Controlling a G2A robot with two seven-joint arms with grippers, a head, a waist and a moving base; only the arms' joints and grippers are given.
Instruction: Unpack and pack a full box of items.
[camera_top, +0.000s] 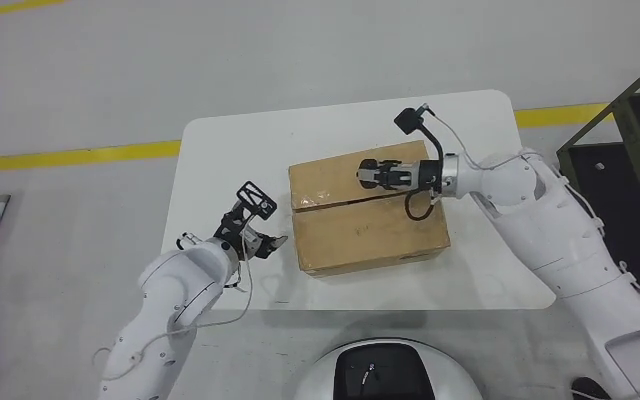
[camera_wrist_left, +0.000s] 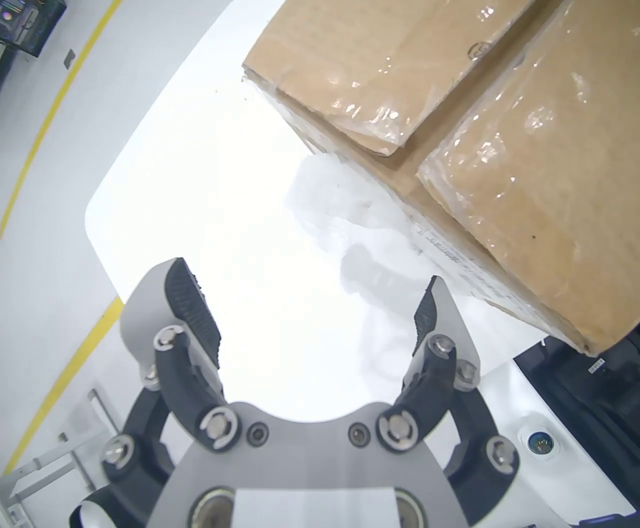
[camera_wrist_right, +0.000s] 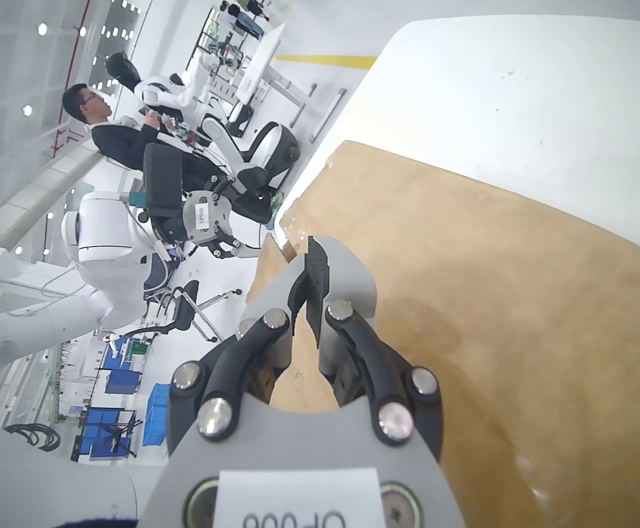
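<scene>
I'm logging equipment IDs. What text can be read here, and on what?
"OP005": left tool, on its white label.
"OP006", upside down: right tool, on its cropped label.
Print on the cardboard box, along its side: too blurred to read.

Overhead view; wrist views near box (camera_top: 365, 235)

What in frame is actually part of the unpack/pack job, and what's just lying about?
Part of the job:
- cardboard box, flaps closed
- left gripper, open, beside the box
- right gripper, shut, over the box top near the flap seam

Just there:
- white table under the box
- yellow floor line
</scene>
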